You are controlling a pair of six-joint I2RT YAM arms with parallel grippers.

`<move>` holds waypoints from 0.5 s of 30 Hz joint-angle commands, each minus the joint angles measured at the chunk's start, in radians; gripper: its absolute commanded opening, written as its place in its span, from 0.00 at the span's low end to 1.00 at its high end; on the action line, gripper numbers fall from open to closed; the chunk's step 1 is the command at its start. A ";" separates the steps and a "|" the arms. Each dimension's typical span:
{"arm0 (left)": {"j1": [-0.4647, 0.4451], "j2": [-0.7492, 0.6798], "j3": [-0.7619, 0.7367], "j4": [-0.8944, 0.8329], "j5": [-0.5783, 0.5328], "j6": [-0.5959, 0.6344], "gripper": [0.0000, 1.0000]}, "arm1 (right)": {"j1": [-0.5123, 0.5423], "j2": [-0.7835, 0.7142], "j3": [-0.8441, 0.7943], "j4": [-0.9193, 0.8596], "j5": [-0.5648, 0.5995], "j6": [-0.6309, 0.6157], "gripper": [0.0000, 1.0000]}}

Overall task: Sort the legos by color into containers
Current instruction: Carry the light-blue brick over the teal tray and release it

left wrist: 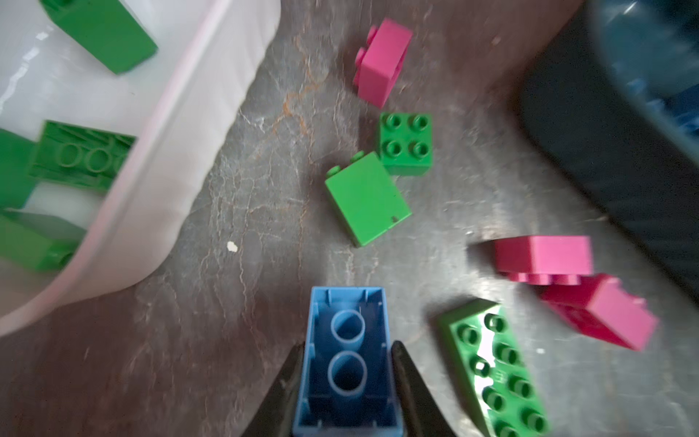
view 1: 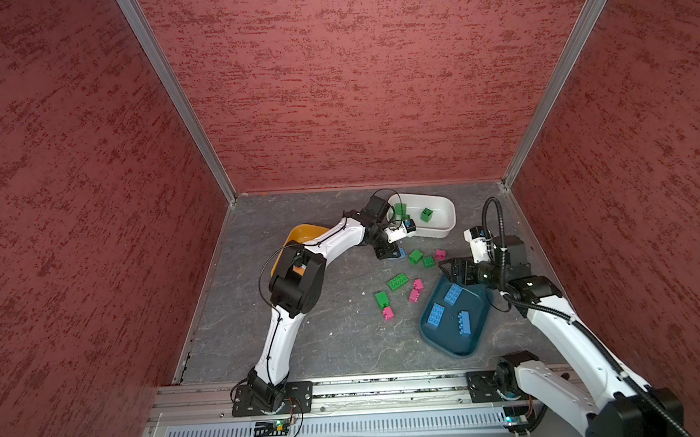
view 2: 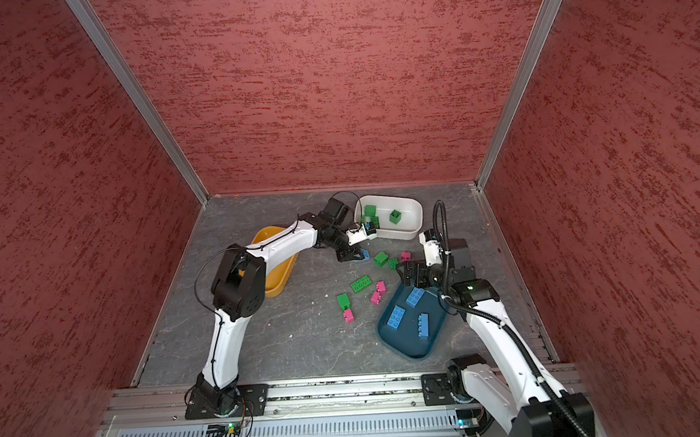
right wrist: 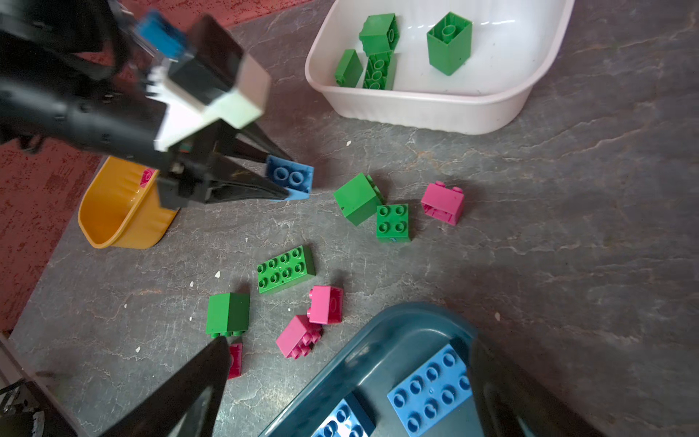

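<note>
We see left gripper [right wrist: 288,177] clamped on blue brick [left wrist: 346,302], low near table [view 1: 326,337], contact unclear, just beside white bin [view 1: 444,226]. Our right gripper [view 1: 451,268] spread wide, holding nothing, above far rim of teal bin [view 1: 452,348]. Teal bin holds three blue legos [view 1: 453,293]; white bin holds green legos [view 1: 426,214]. Loose green and pink legos [view 1: 398,282] on table between.
</note>
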 commanded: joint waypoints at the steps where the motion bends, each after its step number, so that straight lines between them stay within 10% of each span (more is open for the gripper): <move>1: -0.018 -0.134 -0.067 0.075 0.083 -0.176 0.27 | -0.014 0.014 0.037 0.005 0.029 -0.009 0.99; 15: -0.275 -0.348 -0.350 0.273 0.007 -0.686 0.28 | -0.095 0.038 0.057 -0.004 0.014 0.026 0.99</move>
